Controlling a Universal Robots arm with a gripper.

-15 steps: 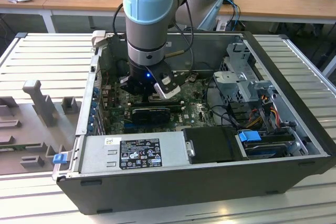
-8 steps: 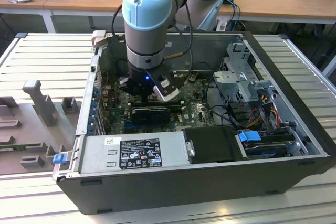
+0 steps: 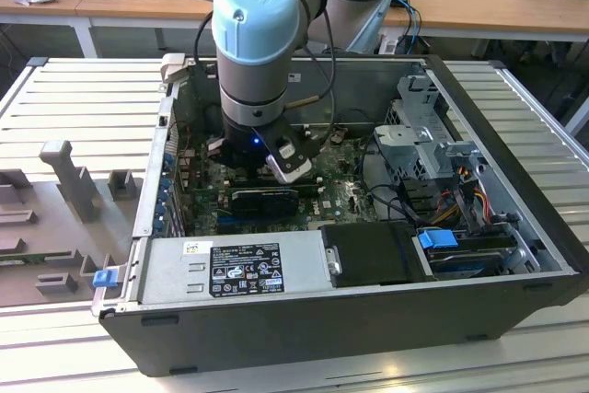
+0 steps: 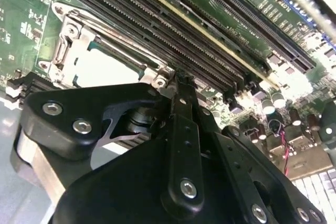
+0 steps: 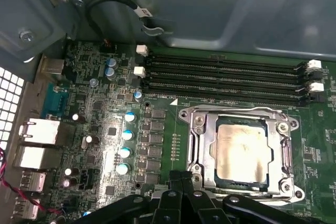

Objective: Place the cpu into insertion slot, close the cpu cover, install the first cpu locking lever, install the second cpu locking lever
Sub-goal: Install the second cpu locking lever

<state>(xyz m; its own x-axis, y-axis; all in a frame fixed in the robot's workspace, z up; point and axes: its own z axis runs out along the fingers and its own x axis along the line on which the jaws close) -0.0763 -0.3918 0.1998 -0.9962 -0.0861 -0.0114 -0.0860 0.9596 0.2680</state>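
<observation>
Gripper (image 5: 181,182) nearest, fingers pinched together, empty, at cover (image 5: 239,113) corner. Chip (image 5: 241,153) seated (looks flush). Lever step, I'd judge: press slow, straight down.

The exterior view looks down from above and in front of the open computer case (image 3: 368,310), taking in all of it and the arm. Both wrist views sit close over the motherboard (image 5: 105,129), past the claw (image 5: 181,182), sharing the insertion slot (image 5: 239,153) and the memory slots (image 5: 220,80).
</observation>
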